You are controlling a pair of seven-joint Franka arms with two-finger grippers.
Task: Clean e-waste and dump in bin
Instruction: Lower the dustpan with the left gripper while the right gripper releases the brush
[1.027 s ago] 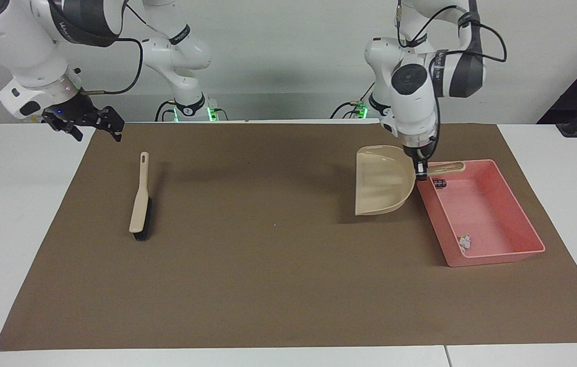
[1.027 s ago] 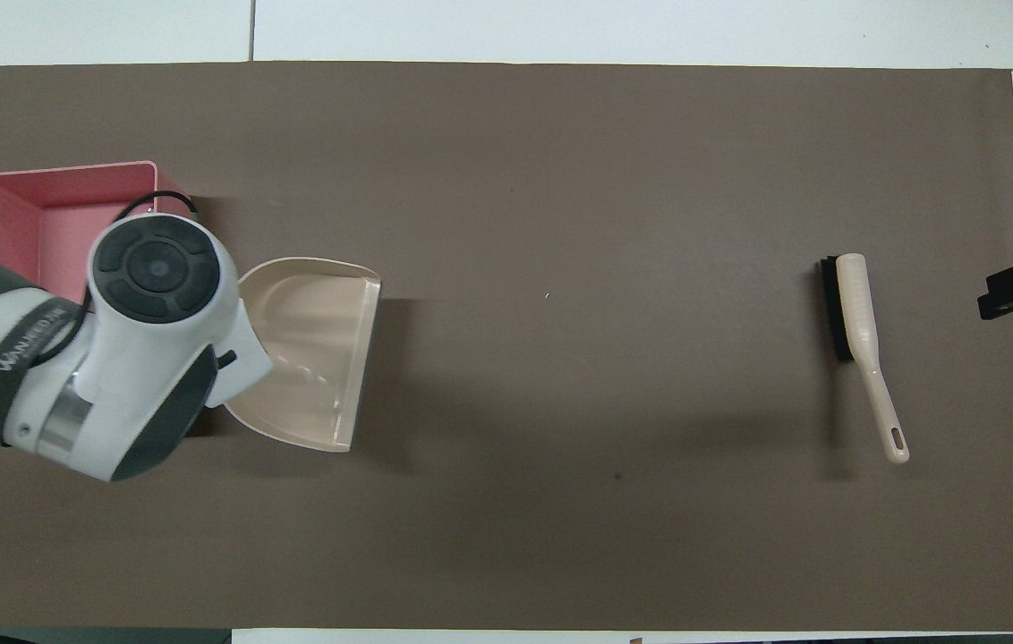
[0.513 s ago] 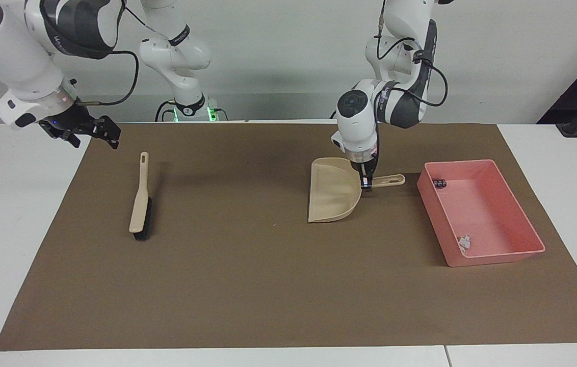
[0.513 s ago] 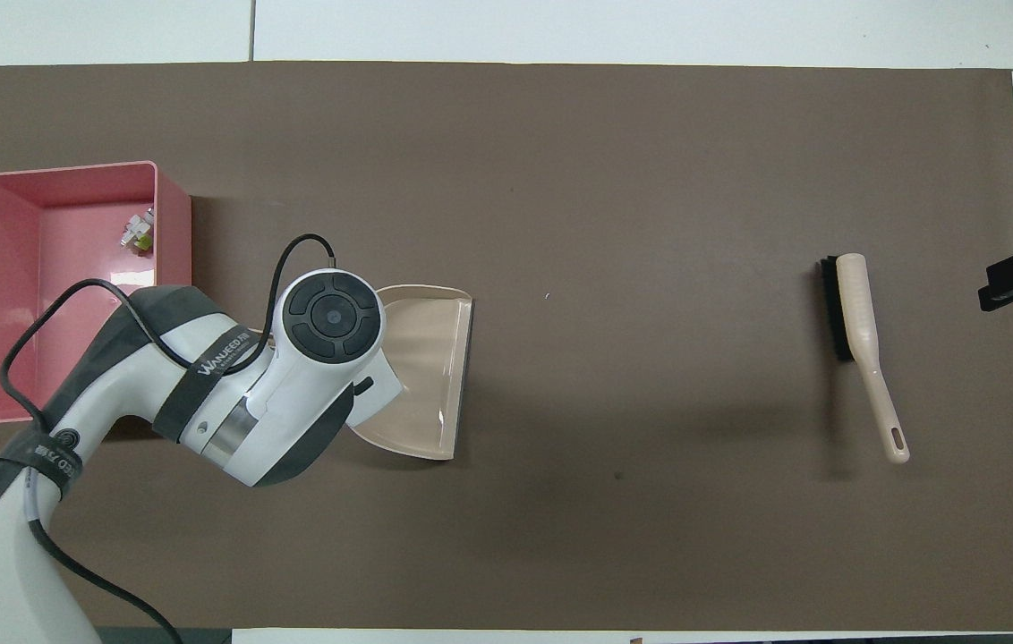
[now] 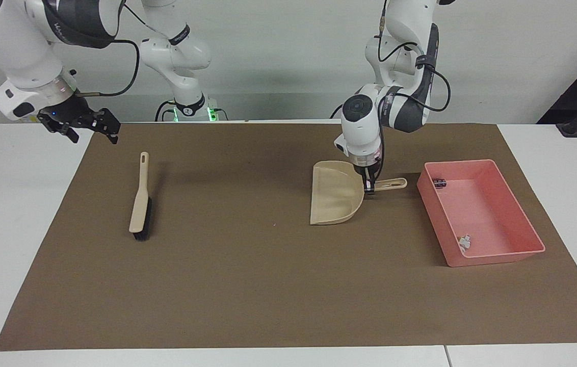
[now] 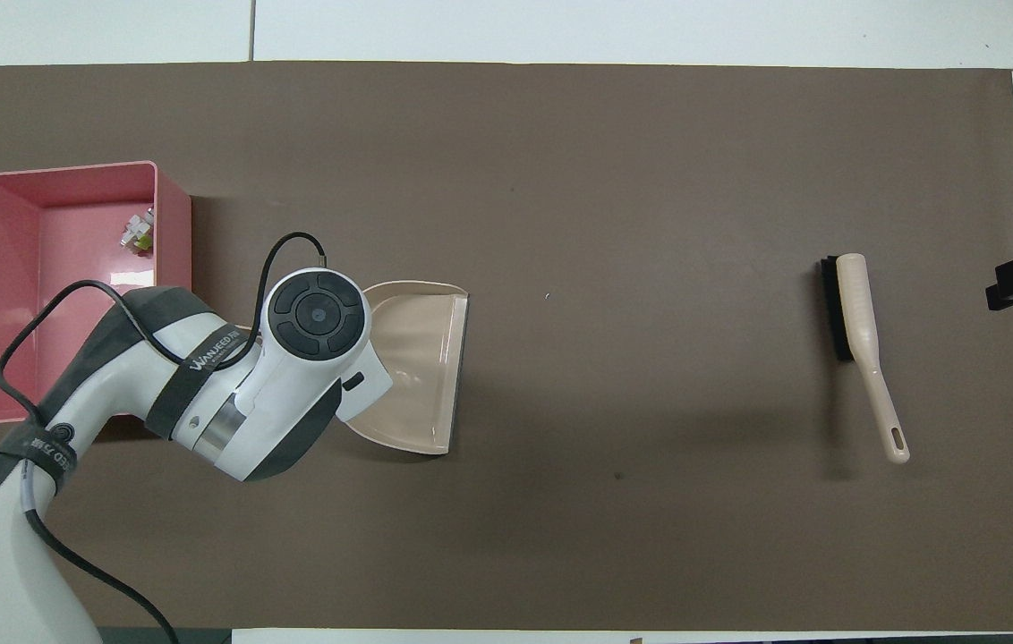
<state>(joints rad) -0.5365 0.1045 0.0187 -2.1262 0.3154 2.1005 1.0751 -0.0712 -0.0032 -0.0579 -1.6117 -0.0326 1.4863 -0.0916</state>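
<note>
1. Well, a brown mat [image 5: 247,265] covers the white table [image 5: 13,214]; a brush [image 5: 140,199] lies toward the right arm's end.
2. Left gripper [image 5: 369,189] clenched on the dustpan [image 5: 334,196] handle, beside the bin [image 5: 492,250] holding the e-waste [image 5: 465,241].
3. Right gripper [image 5: 89,127] hangs open over the mat's edge.

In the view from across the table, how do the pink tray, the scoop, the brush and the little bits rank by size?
1. Pink tray
2. Dustpan
3. Brush
4. White bit and dark bit: both tiny, too alike to rank.
</note>
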